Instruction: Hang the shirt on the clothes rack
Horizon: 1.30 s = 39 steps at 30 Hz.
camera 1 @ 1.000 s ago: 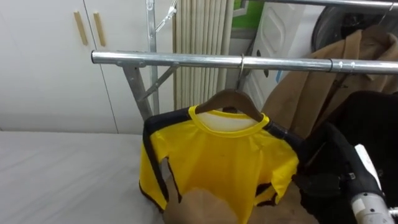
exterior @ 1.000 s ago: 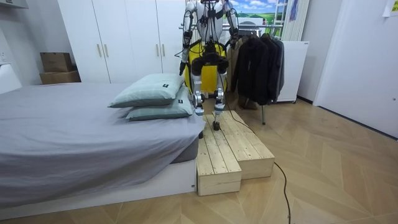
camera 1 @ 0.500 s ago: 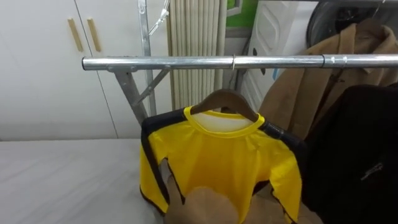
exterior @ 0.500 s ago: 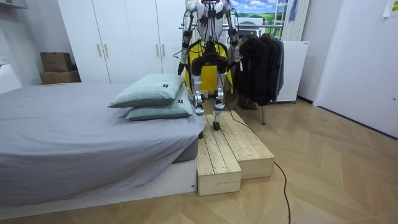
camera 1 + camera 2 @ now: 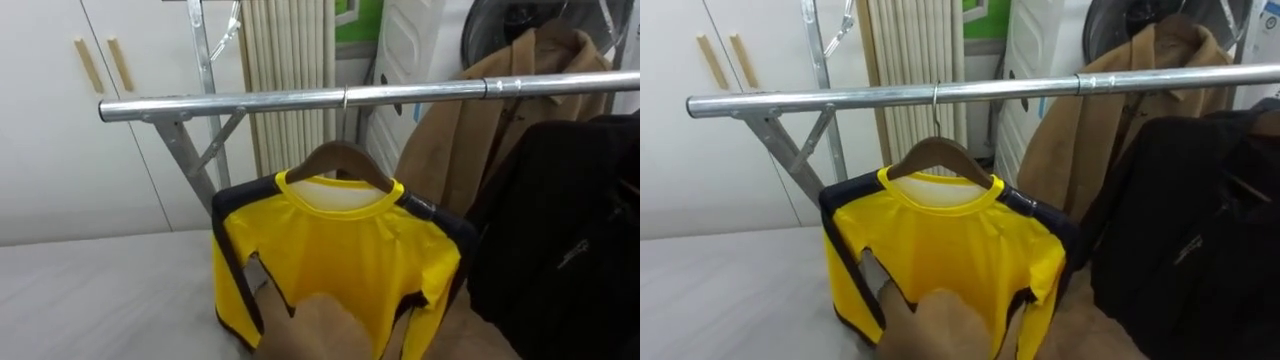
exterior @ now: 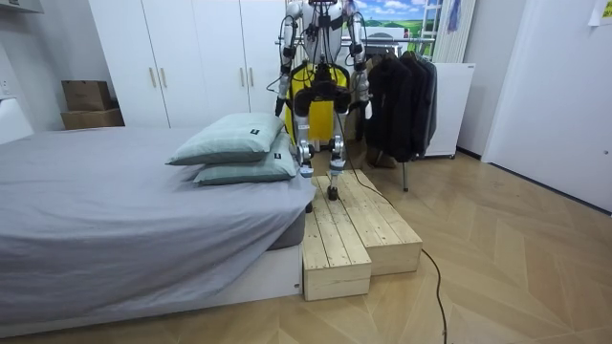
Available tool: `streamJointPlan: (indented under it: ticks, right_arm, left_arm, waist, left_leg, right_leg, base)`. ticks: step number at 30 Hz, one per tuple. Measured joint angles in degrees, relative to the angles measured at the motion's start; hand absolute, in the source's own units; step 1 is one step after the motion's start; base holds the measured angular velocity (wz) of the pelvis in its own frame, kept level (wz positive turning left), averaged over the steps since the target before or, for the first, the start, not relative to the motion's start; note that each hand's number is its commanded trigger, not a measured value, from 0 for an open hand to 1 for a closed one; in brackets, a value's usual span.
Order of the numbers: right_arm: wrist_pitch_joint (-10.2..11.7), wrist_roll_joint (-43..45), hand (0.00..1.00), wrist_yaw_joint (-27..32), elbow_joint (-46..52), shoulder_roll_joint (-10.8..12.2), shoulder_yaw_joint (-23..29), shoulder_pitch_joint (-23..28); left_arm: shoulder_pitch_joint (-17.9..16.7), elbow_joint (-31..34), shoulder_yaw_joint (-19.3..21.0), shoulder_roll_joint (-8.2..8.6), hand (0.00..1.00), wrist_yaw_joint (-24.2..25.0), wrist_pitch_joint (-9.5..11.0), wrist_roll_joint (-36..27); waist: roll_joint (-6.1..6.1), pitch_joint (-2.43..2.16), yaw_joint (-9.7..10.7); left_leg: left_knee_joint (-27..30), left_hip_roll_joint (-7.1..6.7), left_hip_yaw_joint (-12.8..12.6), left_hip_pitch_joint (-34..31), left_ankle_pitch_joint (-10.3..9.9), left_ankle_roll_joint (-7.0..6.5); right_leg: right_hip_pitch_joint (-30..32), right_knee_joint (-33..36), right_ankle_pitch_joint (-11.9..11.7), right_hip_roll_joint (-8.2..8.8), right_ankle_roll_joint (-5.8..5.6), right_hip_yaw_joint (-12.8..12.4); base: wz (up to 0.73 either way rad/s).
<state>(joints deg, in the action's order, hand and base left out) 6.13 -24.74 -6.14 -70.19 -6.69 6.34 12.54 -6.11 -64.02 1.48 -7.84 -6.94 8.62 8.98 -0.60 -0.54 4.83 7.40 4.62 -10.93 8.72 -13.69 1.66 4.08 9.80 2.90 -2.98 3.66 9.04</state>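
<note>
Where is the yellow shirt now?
In the left eye view the yellow shirt hangs on a wooden hanger on the metal rail, left of the tan coat.

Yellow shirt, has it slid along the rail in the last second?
No. Along the metal rail, the yellow shirt hangs equally far from the left end; the camera shifted.

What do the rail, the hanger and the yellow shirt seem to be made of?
The rail looks like polished metal: bright silver with a gleam. The hanger is probably wood, brown with a smooth varnished look. The yellow shirt is likely a synthetic knit, given its slight sheen.
</note>
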Motion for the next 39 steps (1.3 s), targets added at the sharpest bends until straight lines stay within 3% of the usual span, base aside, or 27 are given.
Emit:
streamJointPlan:
  ticks: [13, 28, 39]
  right_arm:
    - [-3.22, 0.26, 0.00, -2.29, -3.89, -0.43, 1.67, -2.48]
    - [-6.29, 2.53, 0.00, -2.24, -3.92, -1.05, 2.26, -3.62]
    - [-6.80, 2.45, 0.00, -2.06, -3.54, -1.09, 2.04, -3.81]
  left_arm:
    - [0.03, -0.41, 0.64, -0.53, 0.00, 2.78, -1.23, -0.62]
    - [0.39, -0.39, 0.68, -0.56, 0.00, 3.40, -2.92, -0.50]
    - [0.66, -0.18, 0.64, -0.54, 0.00, 3.45, -3.57, -0.50]
  waist:
    - [0.45, 0.57, -0.18]
    - [0.34, 0.42, 0.01]
    - [0.20, 0.38, 0.01]
  left_leg:
    - [0.12, -0.11, -0.20, 0.90, -0.01, -0.07]
    - [-0.07, -0.06, 0.24, 0.92, -0.61, -0.42]
    - [0.23, 0.01, 0.14, 1.01, -0.62, -0.42]
  right_leg:
    - [-0.74, -0.05, 0.35, 0.28, -0.34, -0.67]
    - [-0.95, 0.13, 0.42, 0.03, -0.48, -0.19]
    - [-1.15, 0.18, 0.82, 0.09, -0.62, 0.56]
  base:
    - [-0.02]
    - [0.01]
    - [0.00]
